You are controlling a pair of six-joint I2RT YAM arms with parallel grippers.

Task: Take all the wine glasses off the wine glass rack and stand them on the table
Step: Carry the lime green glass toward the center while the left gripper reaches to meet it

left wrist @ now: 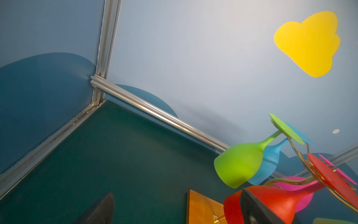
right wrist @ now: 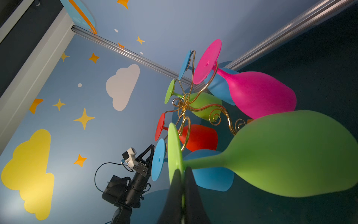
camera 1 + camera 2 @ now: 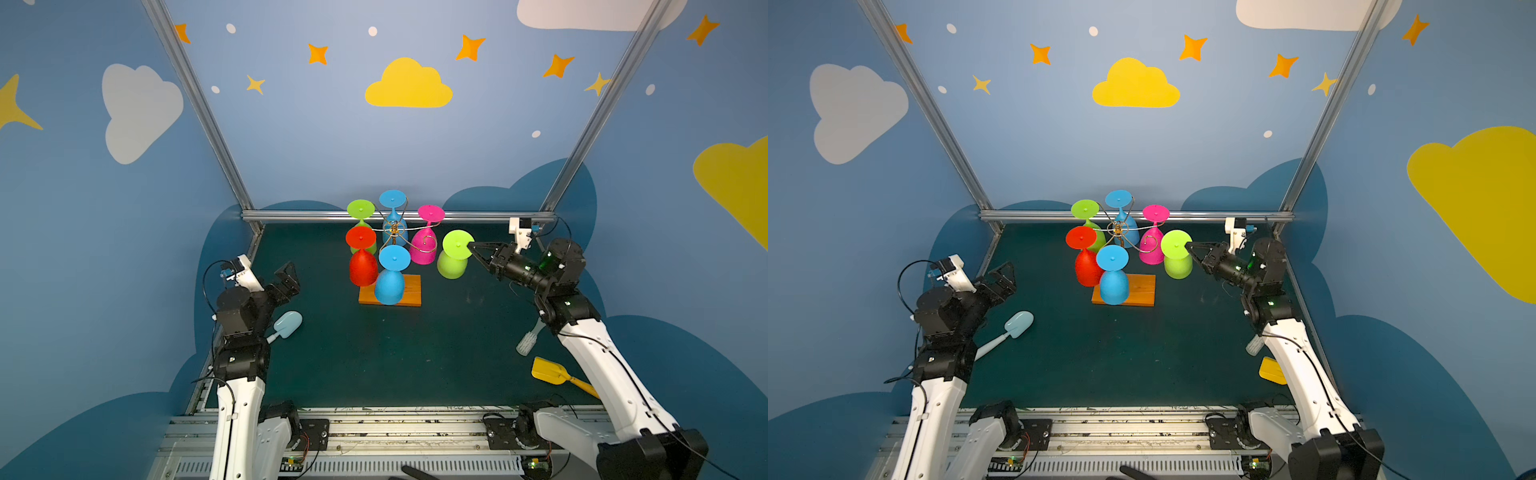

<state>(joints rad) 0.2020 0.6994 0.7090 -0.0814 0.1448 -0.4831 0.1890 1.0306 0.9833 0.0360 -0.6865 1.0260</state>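
The wine glass rack (image 3: pixel 394 229) (image 3: pixel 1119 228) (image 2: pixel 182 102) is a gold wire stand on an orange-brown wooden base (image 3: pixel 410 291) (image 1: pixel 203 207). Red, pink, green and two blue glasses hang bowl-down from it. A lime green wine glass (image 3: pixel 452 259) (image 3: pixel 1177 261) (image 2: pixel 290 155) hangs bowl-down just right of the rack, beside an empty curled arm. My right gripper (image 3: pixel 471 248) (image 3: pixel 1187 246) (image 2: pixel 182 174) is shut on the rim of its round foot. My left gripper (image 3: pixel 291 279) (image 3: pixel 1005 278) (image 1: pixel 178 211) stands open at the left, apart from the rack, with nothing in it.
A red glass (image 3: pixel 363 266) and a blue glass (image 3: pixel 390 276) hang on the rack's near side. A pale blue scoop (image 3: pixel 286 324) lies by the left arm. A white brush (image 3: pixel 528 340) and a yellow scoop (image 3: pixel 548 370) lie by the right arm. An aluminium rail (image 3: pixel 291 216) bounds the back.
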